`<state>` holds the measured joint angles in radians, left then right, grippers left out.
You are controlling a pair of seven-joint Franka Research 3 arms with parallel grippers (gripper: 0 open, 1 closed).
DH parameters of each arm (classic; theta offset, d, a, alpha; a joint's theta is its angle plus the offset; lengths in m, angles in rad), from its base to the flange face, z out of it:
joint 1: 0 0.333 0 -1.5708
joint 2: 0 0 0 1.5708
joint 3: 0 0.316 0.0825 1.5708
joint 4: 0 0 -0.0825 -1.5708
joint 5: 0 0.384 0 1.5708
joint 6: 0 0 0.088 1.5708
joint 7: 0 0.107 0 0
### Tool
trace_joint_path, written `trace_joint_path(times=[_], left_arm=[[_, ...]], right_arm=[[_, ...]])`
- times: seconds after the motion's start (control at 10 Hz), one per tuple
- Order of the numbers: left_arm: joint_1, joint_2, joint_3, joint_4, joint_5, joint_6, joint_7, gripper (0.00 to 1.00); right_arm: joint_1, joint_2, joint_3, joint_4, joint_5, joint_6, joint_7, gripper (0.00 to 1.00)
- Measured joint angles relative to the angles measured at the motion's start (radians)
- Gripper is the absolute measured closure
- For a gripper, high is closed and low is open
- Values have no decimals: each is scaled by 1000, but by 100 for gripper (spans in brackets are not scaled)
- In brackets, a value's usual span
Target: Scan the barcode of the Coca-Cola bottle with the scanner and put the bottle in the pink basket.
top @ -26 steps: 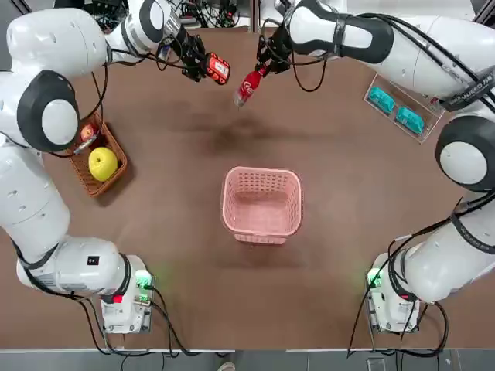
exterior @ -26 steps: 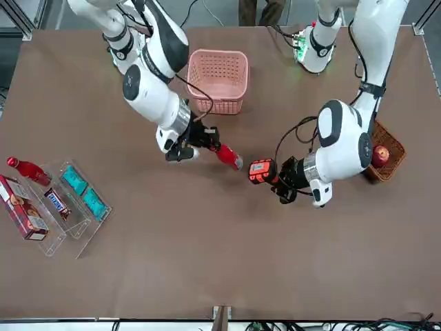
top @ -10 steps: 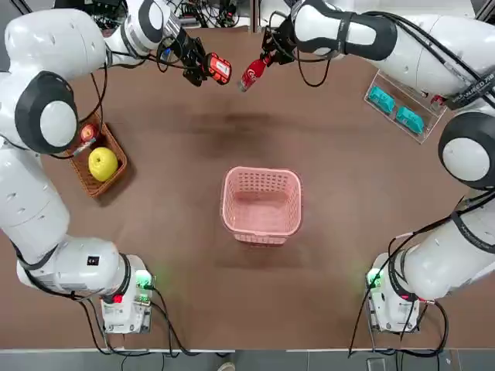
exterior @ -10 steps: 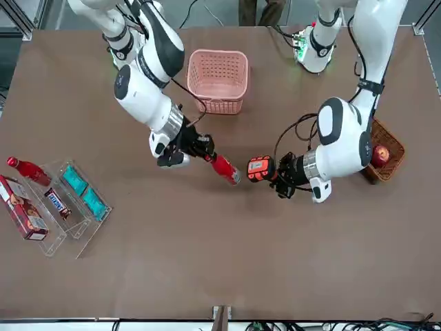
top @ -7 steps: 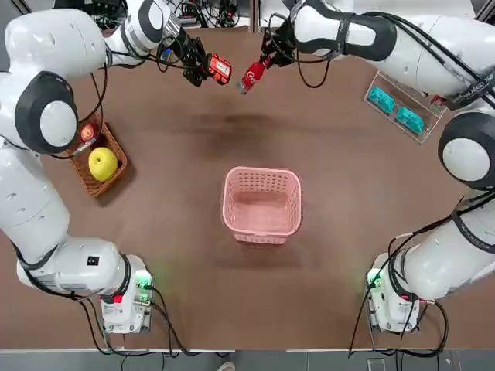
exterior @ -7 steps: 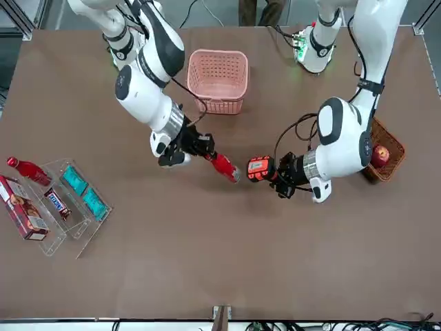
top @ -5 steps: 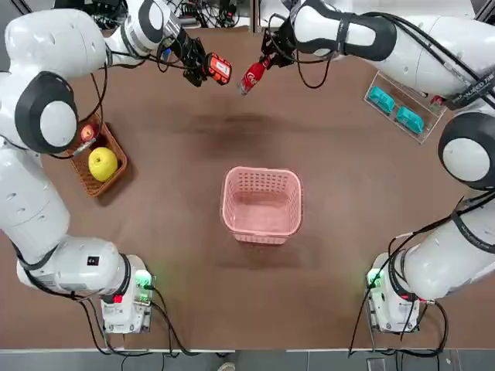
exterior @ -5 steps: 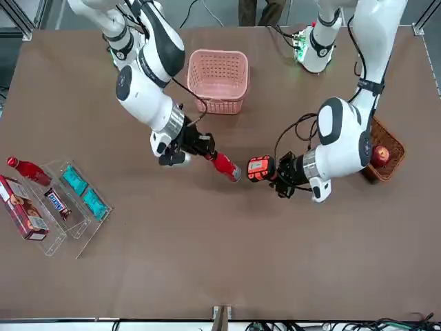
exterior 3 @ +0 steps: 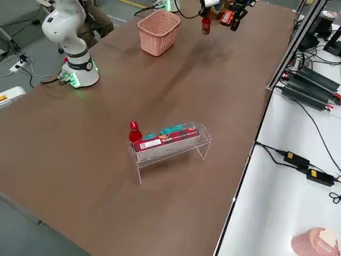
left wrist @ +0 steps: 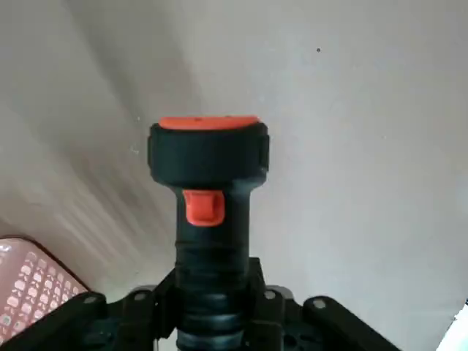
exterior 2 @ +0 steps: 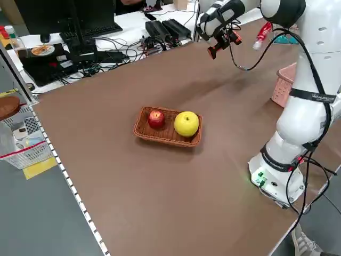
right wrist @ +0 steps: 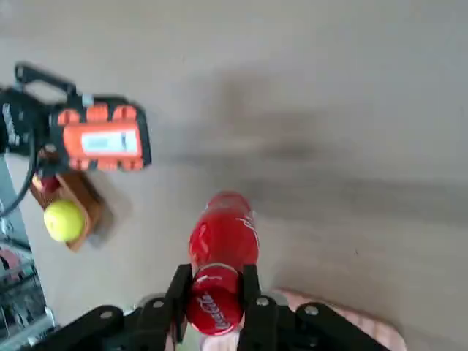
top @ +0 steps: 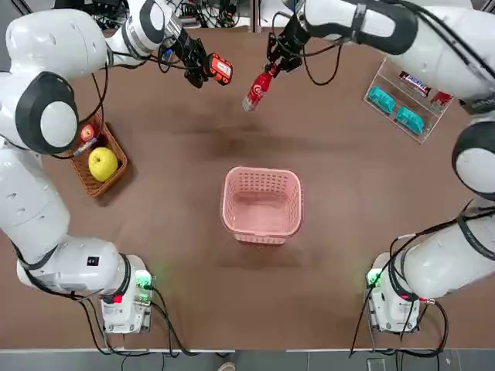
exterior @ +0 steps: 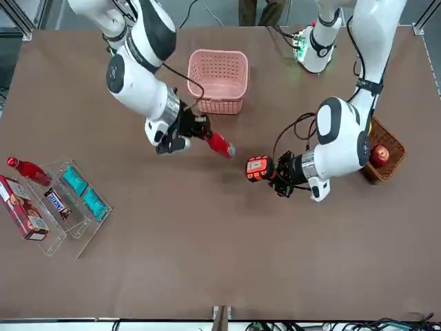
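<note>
Both sets of jaws are pinched on a load: the right gripper (top: 272, 68) clamps the Coca-Cola bottle (top: 257, 89) near its cap end, and the left gripper (top: 193, 66) clamps the handle of the scanner (top: 219, 68). Both tools are held in the air above the far side of the table (top: 348, 193), well beyond the pink basket (top: 261, 202), which stands near the table's middle with nothing visible inside it. In the top view the bottle hangs tilted, its base pointing down and toward the left arm's side, and the scanner's orange head sits near it with a clear gap between them. In the right wrist view the scanner head shows its window face toward the bottle, with the bottle body between the two fingers (right wrist: 179, 292). Whether the barcode faces the scanner cannot be determined from these views. Judged status: pick-up of both items is complete, and the scan is either in progress or just finished; no view confirms a successful read. Remaining work: carry the bottle across to the pink basket, lower it inside and release it. A second red bottle (exterior: 26, 169) stands on the clear display rack (exterior: 65, 207) on the right arm's side and is not involved. A brown wicker basket (top: 96, 158) holding fruit stands on the left arm's side.
</note>
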<state>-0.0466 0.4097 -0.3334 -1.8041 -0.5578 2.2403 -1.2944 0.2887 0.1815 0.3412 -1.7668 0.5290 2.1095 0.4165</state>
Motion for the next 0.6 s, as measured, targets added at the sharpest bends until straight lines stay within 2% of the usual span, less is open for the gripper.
trace_joint_path(times=[0.2, 0.3, 0.6], left_arm=[[1, 0, 4, -10, 4, 0, -18, 65], [2, 0, 13, -21, 33, 0, -56, 65], [35, 1, 35, -51, 259, 0, -310, 65]], right_arm=[[13, -85, 0, 4, -7, -196, 0, 68], [47, -112, -7, 10, -21, -261, 14, 68], [223, -136, -20, 70, -172, -391, 206, 68]])
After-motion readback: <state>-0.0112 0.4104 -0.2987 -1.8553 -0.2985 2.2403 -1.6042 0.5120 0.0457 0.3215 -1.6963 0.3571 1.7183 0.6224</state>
